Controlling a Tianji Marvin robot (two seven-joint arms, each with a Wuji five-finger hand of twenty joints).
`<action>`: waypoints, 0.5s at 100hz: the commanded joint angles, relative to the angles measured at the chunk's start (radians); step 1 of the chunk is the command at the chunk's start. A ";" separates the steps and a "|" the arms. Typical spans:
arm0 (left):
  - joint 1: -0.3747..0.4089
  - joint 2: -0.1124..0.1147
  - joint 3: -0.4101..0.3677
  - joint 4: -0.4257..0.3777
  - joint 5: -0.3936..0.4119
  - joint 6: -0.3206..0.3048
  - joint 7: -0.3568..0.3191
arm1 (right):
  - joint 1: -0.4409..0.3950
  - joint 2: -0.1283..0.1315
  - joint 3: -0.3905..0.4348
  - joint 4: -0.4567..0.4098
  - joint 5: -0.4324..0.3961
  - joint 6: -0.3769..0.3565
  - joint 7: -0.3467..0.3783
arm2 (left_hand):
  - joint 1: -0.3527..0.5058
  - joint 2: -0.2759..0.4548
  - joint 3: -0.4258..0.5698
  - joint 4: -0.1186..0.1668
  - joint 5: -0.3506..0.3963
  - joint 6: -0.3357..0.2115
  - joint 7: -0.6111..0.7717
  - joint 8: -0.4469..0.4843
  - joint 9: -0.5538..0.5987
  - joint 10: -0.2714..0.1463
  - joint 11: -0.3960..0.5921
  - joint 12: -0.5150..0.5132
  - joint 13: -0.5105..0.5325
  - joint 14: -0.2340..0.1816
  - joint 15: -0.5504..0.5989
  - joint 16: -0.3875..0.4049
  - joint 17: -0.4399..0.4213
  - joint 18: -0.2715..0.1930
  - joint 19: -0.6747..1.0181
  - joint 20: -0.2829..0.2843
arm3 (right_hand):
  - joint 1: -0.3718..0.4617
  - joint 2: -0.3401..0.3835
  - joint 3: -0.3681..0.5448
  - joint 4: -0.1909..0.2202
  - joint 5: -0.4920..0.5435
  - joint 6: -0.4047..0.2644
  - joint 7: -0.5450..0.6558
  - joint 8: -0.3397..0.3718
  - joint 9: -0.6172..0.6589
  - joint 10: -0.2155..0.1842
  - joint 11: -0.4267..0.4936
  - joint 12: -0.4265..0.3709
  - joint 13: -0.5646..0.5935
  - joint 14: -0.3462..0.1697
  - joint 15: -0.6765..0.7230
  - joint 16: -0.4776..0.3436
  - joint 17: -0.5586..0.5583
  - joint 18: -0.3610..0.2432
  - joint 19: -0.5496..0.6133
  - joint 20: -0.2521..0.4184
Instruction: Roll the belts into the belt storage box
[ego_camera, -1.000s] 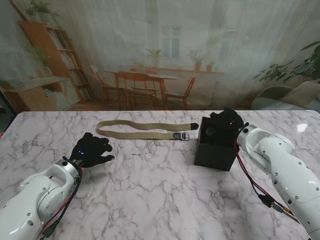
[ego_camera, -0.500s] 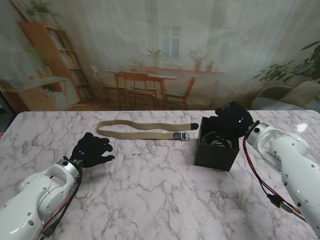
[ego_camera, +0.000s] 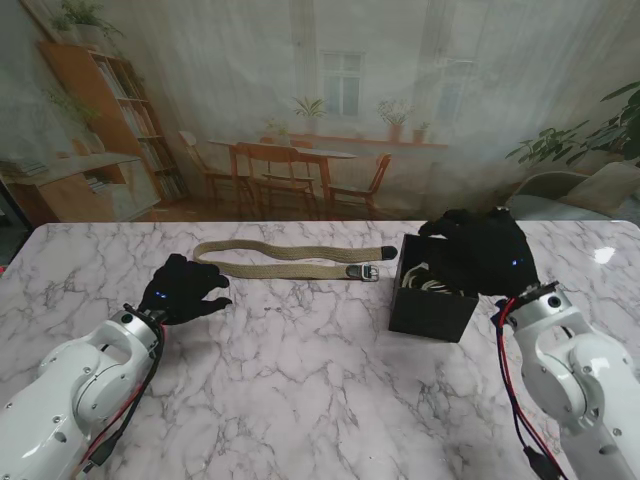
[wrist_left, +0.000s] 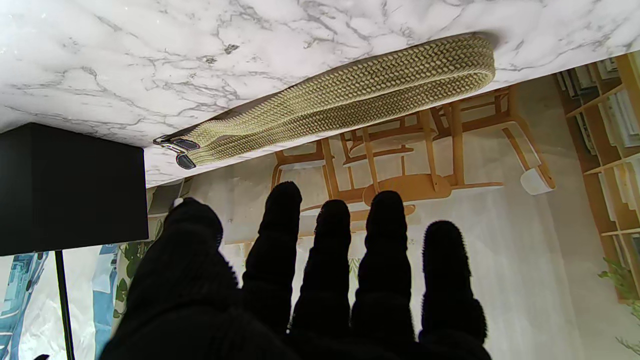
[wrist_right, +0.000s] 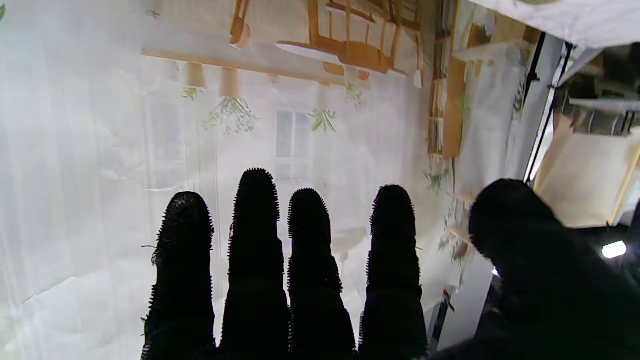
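The belt (ego_camera: 290, 260) lies flat near the table's (ego_camera: 320, 400) far edge, its length running left to right, nearer the left hand (ego_camera: 185, 292) (fingers spread, empty).

A staged lab — printed dining-room backdrop (ego_camera: 320, 110) behind marble table (ego_camera: 300, 380).

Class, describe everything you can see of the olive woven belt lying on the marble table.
The olive woven belt looks like braided fabric, folded back on itself into a long flat double strip. Its loop end points toward the robot's left; the other end carries a metal buckle and dark tips, close to the black storage box but apparently not touching it. It lies flat on the white marble table, farther from me than the open left hand. No hand touches it.
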 joint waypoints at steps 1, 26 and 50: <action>-0.008 -0.006 0.008 0.014 -0.005 0.004 -0.006 | -0.050 -0.017 -0.036 0.024 -0.002 0.020 -0.055 | -0.014 0.048 -0.020 0.003 -0.038 -0.007 -0.022 -0.010 -0.013 0.008 0.015 0.020 -0.023 0.011 -0.021 0.003 -0.012 0.033 -0.013 0.007 | 0.013 0.036 -0.028 0.027 0.024 0.008 -0.022 0.030 0.020 0.011 -0.031 0.002 -0.025 0.017 -0.053 -0.004 -0.018 0.035 -0.015 0.004; -0.083 -0.003 0.013 0.080 -0.051 -0.028 -0.051 | -0.118 -0.033 -0.088 0.043 0.010 0.059 -0.200 | -0.014 0.049 -0.019 0.004 -0.052 -0.006 -0.034 -0.017 -0.057 0.010 -0.056 -0.047 -0.050 0.004 -0.052 -0.024 -0.022 0.026 -0.054 -0.021 | 0.024 0.030 -0.035 0.030 0.045 0.006 -0.028 0.040 0.035 0.006 -0.042 0.009 -0.020 0.014 -0.057 -0.001 -0.015 0.035 -0.016 0.010; -0.196 0.006 0.046 0.188 -0.055 -0.028 -0.087 | -0.141 -0.044 -0.097 0.069 0.043 0.089 -0.252 | -0.014 0.052 -0.018 0.005 -0.085 0.006 -0.053 -0.027 -0.069 0.001 -0.044 -0.047 -0.070 -0.004 -0.056 -0.029 -0.026 0.012 -0.051 -0.019 | 0.031 0.019 -0.023 0.031 0.060 0.010 -0.026 0.048 0.043 0.006 -0.042 0.016 -0.019 0.017 -0.057 0.002 -0.017 0.038 -0.017 0.016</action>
